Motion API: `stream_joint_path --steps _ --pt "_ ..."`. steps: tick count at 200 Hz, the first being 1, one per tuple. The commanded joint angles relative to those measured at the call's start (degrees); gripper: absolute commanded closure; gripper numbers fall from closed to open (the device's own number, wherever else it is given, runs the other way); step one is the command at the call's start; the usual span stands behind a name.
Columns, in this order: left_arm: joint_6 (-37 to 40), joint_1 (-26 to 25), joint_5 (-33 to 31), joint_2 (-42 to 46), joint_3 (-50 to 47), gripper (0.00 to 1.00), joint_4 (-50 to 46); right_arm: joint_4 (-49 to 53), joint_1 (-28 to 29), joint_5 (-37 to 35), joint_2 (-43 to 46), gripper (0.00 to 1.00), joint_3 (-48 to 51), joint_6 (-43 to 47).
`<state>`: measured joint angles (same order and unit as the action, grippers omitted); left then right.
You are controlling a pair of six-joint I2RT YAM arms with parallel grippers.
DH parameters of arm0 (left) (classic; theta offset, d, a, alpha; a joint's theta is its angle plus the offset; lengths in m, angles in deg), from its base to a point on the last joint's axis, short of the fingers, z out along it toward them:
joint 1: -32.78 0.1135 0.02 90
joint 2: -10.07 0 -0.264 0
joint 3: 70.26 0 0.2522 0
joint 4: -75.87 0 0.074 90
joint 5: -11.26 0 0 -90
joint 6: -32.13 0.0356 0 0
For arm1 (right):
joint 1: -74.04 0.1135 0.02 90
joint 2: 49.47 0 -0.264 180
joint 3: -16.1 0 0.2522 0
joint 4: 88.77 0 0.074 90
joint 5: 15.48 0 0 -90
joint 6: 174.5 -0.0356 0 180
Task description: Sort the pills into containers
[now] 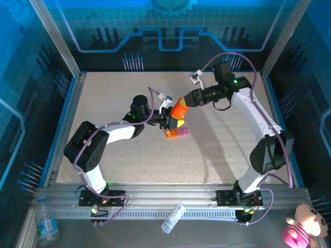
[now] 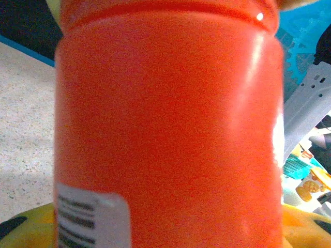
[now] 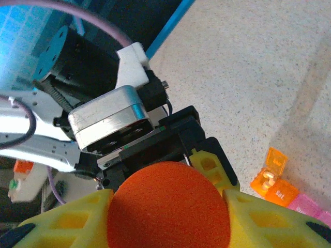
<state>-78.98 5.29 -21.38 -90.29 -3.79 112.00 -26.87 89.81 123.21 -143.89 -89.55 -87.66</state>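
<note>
The right gripper's [image 3: 168, 219] yellow fingers [image 3: 93, 204] are closed tight around the domed end of the bottle [image 3: 168, 201]. The left gripper [image 1: 171, 121] clamps its body side-on, so the bottle hangs between both above the table [image 1: 129, 160]. This looks like the opening or tipping step, and next comes a steady twist or tilt over the containers [image 3: 276, 181], which lie on the table well below the fingers, untouched, the orange cell's lid up.

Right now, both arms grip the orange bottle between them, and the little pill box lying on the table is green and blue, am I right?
Not quite. The pill box is orange and pink, not green and blue; the top view and the right wrist view both show it. The rest holds: the left gripper and the right gripper grip the orange bottle between them.
</note>
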Motion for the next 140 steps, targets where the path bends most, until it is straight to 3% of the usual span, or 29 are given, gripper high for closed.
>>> stream_joint_path --steps 1,38,77,115,140 --pt "0.2 -0.1 0.4 0.8 1.5 1.0 6.8 -5.9 1.8 -9.5 2.5 0.67 7.1 -13.6" --pt "-0.7 -0.1 0.4 -0.3 1.9 1.0 7.8 -19.6 6.5 -19.7 10.2 0.67 20.1 -32.2" --pt "-0.7 -0.1 0.4 -0.8 2.0 1.0 7.9 -22.3 7.7 -20.8 10.8 0.63 21.1 -34.9" --pt "-0.4 0.0 0.4 -0.6 1.6 1.0 7.6 -20.1 2.7 -15.7 12.2 0.26 15.5 -29.0" --pt "-0.5 0.0 0.5 -0.4 1.7 1.0 7.7 -16.4 -2.0 -6.1 11.9 0.19 10.4 -21.7"
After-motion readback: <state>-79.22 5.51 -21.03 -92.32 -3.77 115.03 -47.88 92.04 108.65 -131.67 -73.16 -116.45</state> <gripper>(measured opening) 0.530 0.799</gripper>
